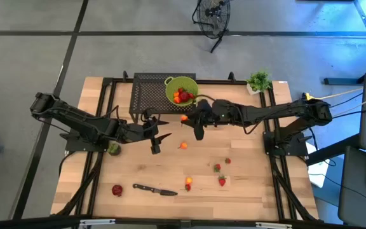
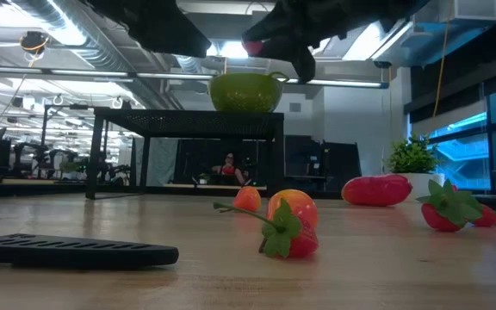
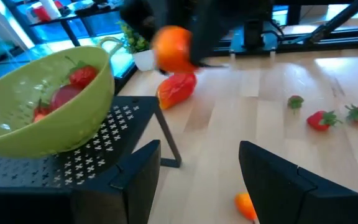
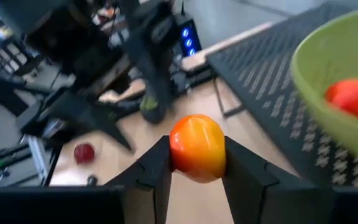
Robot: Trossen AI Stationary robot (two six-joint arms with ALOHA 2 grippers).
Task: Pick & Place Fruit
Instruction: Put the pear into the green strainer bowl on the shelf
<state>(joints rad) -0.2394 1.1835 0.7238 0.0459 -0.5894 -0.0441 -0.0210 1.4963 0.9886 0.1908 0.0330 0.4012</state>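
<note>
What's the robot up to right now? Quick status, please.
Right gripper shut on orange fruit, beside the green bowl. Left gripper open, empty, waiting mid-table. Nothing blocking the bowl.

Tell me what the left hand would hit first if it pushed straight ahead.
Likely the right gripper holding the orange fruit; the open left hand points across at it, though depth is unclear.
</note>
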